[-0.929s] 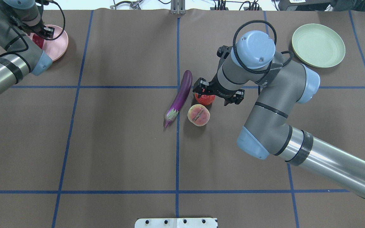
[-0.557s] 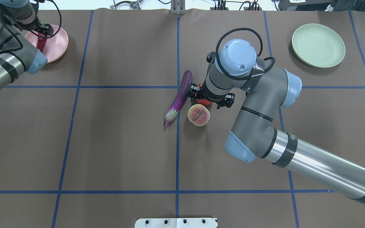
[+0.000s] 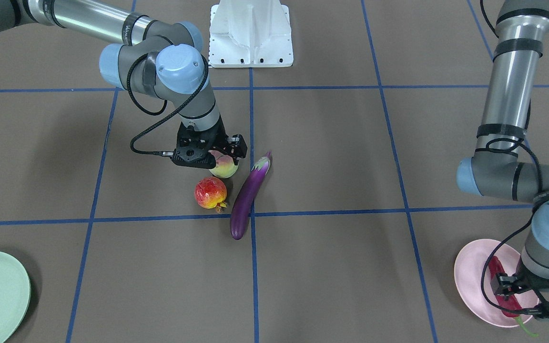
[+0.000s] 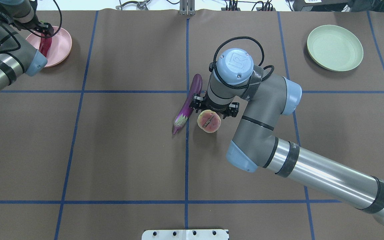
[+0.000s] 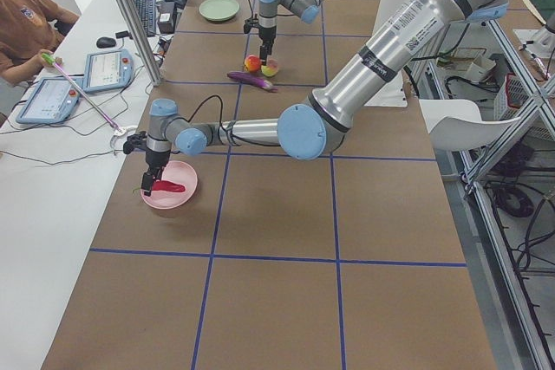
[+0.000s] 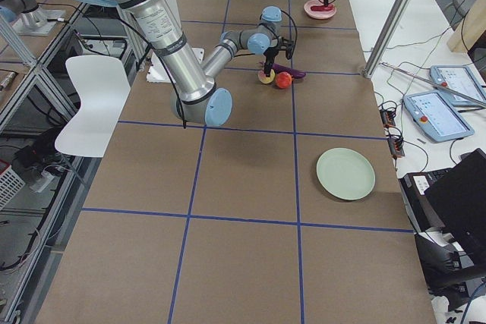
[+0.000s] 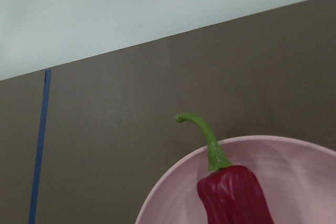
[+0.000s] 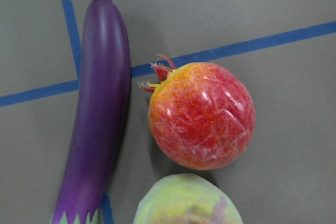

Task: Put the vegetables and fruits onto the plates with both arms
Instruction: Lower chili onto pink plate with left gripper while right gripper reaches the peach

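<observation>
The purple eggplant (image 4: 190, 100), the red-orange pomegranate (image 3: 210, 192) and the yellow-green peach (image 4: 208, 121) lie close together at the table's middle. My right gripper (image 3: 218, 159) hovers open just above the peach and pomegranate, holding nothing; in the overhead view its wrist hides the pomegranate. The right wrist view shows the pomegranate (image 8: 202, 115) in the centre, the eggplant (image 8: 100, 114) on the left and the peach (image 8: 186, 200) at the bottom. The red chili pepper (image 3: 503, 288) lies on the pink plate (image 3: 470, 271), stem over the rim. My left gripper (image 3: 524, 300) stands open around it. The green plate (image 4: 334, 47) holds nothing.
The white pedestal base (image 3: 250, 33) stands at the robot's edge of the table. Blue tape lines (image 4: 186, 166) divide the brown table cover. A person (image 5: 26, 28) sits at a side desk with tablets beyond the table's far edge.
My right arm has swung toward the eggplant, so its wrist now covers the pomegranate. My left arm has drawn back a little, uncovering the chili pepper lying on the pink plate.
</observation>
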Controlling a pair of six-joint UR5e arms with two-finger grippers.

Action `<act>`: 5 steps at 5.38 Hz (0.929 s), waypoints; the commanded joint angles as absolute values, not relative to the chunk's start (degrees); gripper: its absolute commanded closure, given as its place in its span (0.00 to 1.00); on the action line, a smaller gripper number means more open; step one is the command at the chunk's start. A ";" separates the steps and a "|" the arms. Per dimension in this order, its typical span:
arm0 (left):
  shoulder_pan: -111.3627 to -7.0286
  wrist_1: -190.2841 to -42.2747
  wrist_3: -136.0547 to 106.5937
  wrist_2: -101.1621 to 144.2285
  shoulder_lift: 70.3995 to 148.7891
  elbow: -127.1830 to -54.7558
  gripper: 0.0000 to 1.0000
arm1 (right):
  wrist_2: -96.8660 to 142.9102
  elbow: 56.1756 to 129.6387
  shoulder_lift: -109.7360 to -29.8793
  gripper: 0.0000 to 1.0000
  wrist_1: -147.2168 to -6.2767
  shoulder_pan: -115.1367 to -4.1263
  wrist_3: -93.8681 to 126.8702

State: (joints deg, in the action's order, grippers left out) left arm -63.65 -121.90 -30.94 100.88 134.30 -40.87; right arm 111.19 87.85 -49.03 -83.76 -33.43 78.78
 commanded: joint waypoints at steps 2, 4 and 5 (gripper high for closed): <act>-64.16 -121.90 -30.85 100.99 134.30 -40.96 0.00 | 109.60 86.05 -48.52 0.01 -83.58 -31.91 78.75; -66.34 -121.73 -31.72 111.69 134.47 -43.66 0.00 | 109.51 85.61 -48.60 0.01 -83.76 -31.38 78.66; -66.97 -121.12 -33.90 117.63 134.21 -46.29 0.00 | 109.60 85.61 -48.95 0.01 -83.76 -31.38 78.66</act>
State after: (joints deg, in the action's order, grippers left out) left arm -66.12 -121.55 -32.38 111.71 134.37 -44.19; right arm 109.55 85.67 -48.71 -83.73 -31.43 78.68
